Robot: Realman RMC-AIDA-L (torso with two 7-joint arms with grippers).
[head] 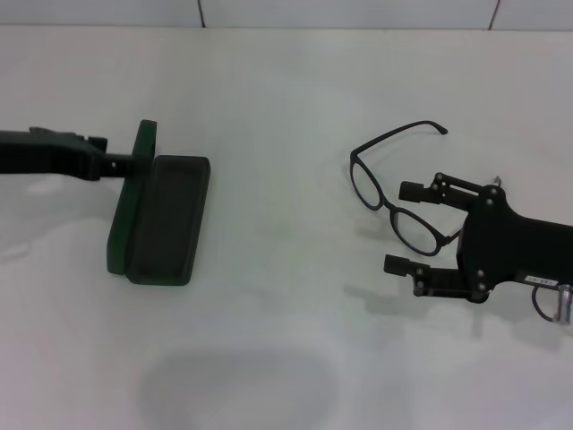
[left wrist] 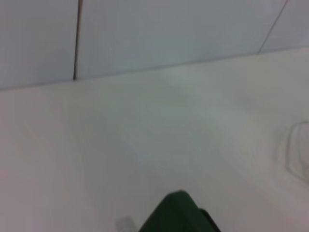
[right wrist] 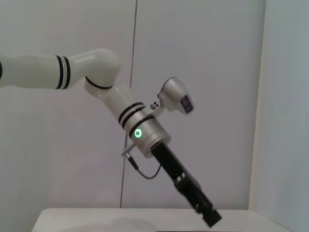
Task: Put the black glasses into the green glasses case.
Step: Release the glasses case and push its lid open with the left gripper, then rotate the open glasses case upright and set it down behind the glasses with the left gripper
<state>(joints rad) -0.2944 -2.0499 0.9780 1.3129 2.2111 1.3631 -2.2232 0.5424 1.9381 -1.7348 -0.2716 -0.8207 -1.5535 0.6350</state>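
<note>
White and matte, the table is the biggest thing in the head view, with a tiled wall running along its far edge. Nothing lies on the bare stretch between the two task things, which sit well apart.

On the robot's left is the green glasses case, a dark green hard shell with rounded corners, lying open. Its tray lies flat and shows a dull green lining, and its lid stands up along the outer long side. The left gripper, slim and black, reaches in from the left edge and meets the far end of that raised lid; whether its fingers are closed on the lid cannot be told. The left wrist view catches a green corner of the case and a faint outline of the glasses against the pale table.

On the robot's right, the right gripper is a chunky black block with two fingers spread wide. The black glasses rest on the table just by it, thin-framed with rounded clear lenses. The nearer lens lies between the two open fingers, and one slim temple arm points toward the wall. No contact between fingers and frame can be made out.
</note>
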